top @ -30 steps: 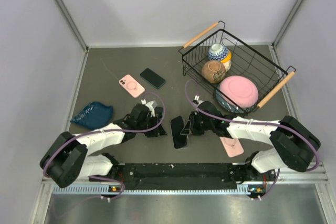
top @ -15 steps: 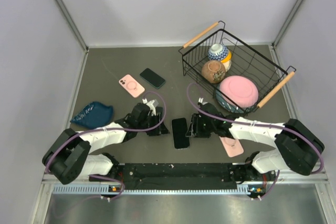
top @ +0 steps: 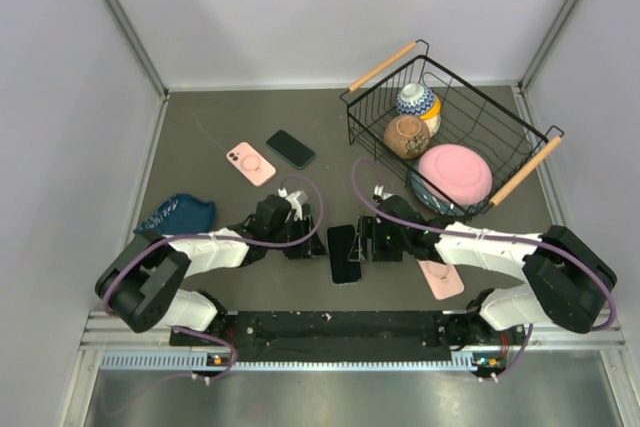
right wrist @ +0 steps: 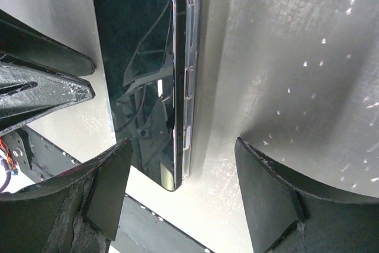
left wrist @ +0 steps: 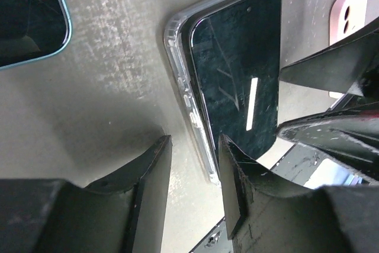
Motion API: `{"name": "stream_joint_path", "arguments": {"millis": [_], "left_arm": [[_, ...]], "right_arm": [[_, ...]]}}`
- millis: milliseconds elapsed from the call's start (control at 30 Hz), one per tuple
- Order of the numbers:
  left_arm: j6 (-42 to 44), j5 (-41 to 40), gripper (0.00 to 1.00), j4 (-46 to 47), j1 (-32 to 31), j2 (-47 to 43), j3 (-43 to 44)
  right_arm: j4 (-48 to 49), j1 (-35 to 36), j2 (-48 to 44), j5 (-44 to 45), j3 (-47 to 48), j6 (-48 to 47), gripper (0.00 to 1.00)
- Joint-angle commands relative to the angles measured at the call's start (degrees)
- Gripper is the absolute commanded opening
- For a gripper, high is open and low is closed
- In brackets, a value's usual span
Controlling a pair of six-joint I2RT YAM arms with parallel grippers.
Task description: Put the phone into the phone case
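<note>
The black phone (top: 343, 253) lies screen up on the table between my two grippers, inside a clear phone case. The case's rim shows along one long side (left wrist: 180, 81) (right wrist: 188, 81). I cannot tell whether the phone is pressed fully home. My left gripper (top: 312, 244) (left wrist: 192, 191) is open just beside the phone's near corner, with nothing between its fingers. On the opposite side, my right gripper (top: 362, 243) (right wrist: 186, 197) stands wide open, with the phone's end near one finger but untouched.
A pink phone case (top: 250, 163) and a dark phone (top: 290, 148) lie further back on the left. A blue dish (top: 175, 217) is at the left. The wire basket (top: 520, 142) at the back right holds bowls. A pink item (top: 440, 279) lies under the right arm.
My right gripper has opened wide. My left gripper's jaws have opened wider and it has edged right towards the phone.
</note>
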Motion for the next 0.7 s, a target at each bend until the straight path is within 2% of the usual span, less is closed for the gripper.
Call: {"name": "stream_joint_path", "arguments": {"millis": [0, 400, 667], "left_arm": [[0.0, 1.8, 0.43, 4.4, 0.0, 1.8, 1.9], [-1.2, 4.5, 0.44, 7.4, 0.0, 4.8, 0.6], [-2.7, 5.8, 0.36, 10.2, -0.1, 3.2, -3.4]], "right_arm": [[3.3, 1.5, 3.0, -1.0, 3.2, -0.9, 0.70], [7.5, 4.8, 6.9, -2.4, 4.8, 0.8, 0.71], [19.4, 4.8, 1.7, -4.7, -0.5, 5.0, 0.71]]}}
